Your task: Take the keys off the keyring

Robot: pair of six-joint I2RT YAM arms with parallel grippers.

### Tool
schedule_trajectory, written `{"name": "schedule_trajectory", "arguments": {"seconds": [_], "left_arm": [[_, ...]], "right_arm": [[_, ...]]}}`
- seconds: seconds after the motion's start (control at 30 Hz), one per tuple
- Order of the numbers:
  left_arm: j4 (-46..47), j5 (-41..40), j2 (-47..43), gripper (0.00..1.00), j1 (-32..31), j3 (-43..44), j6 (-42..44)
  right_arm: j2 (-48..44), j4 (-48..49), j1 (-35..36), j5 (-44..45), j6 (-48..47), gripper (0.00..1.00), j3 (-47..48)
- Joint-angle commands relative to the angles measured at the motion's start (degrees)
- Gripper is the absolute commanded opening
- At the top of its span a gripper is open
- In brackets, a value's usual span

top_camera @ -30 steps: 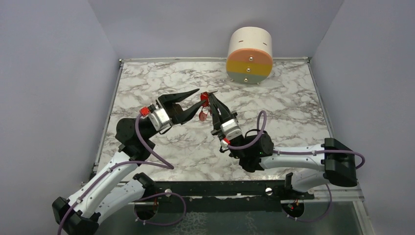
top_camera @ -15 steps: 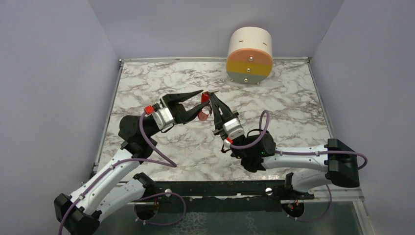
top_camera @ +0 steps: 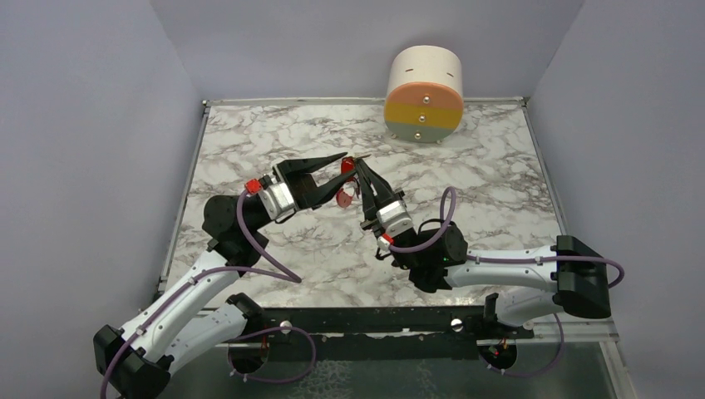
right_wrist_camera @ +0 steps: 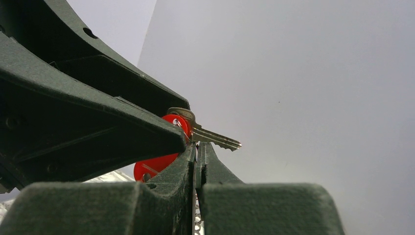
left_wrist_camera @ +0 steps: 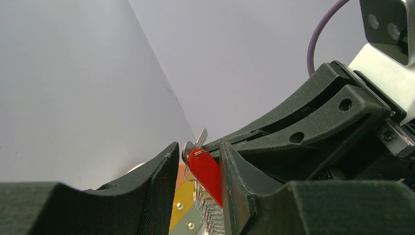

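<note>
One silver key (right_wrist_camera: pixel 215 138) pokes out past the right gripper (right_wrist_camera: pixel 197 147), which is pinched shut on the keyring (right_wrist_camera: pixel 156 166). The wrist views show this best. The left gripper (left_wrist_camera: pixel 198 147) is half open around the red clip (left_wrist_camera: pixel 208 174) and touches one side of it. All of it hangs above the middle of the tabletop (top_camera: pixel 499 166), well away from its edges.

— What sort of place are we looking at here?

— A robotics lab, I'd say, a small test cell. Plain lilac-grey walls (top_camera: pixel 83 125) are closing in a marble-patterned tabletop (top_camera: pixel 274 133) on three sides.

— What's making you say lab rather than workshop?

— A left arm (top_camera: pixel 179 307) and a right arm (top_camera: pixel 507 270), both white and black, are sitting bolted to a black rail (top_camera: pixel 366 320) at the near edge. Purple cables (top_camera: pixel 249 241) are looping off them, and a colour-banded cylinder (top_camera: pixel 424 83) is sitting at the far edge.
</note>
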Motion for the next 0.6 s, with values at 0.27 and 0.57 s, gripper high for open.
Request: {"name": "schedule_trajectory", "arguments": {"seconds": [0.27,0.57], "left_arm": [[1.7,1.8,1.0,0.32,0.0,2.0,-0.3],[2.3,1.9,1.8,0.22,0.0,2.3,-0.4]], "right_arm": [[-2.0,0.6,0.4,-0.9,0.9,0.01,-0.5],[-3.0,-1.0,0.4,-1.6,1.5,0.01,-0.7]]}}
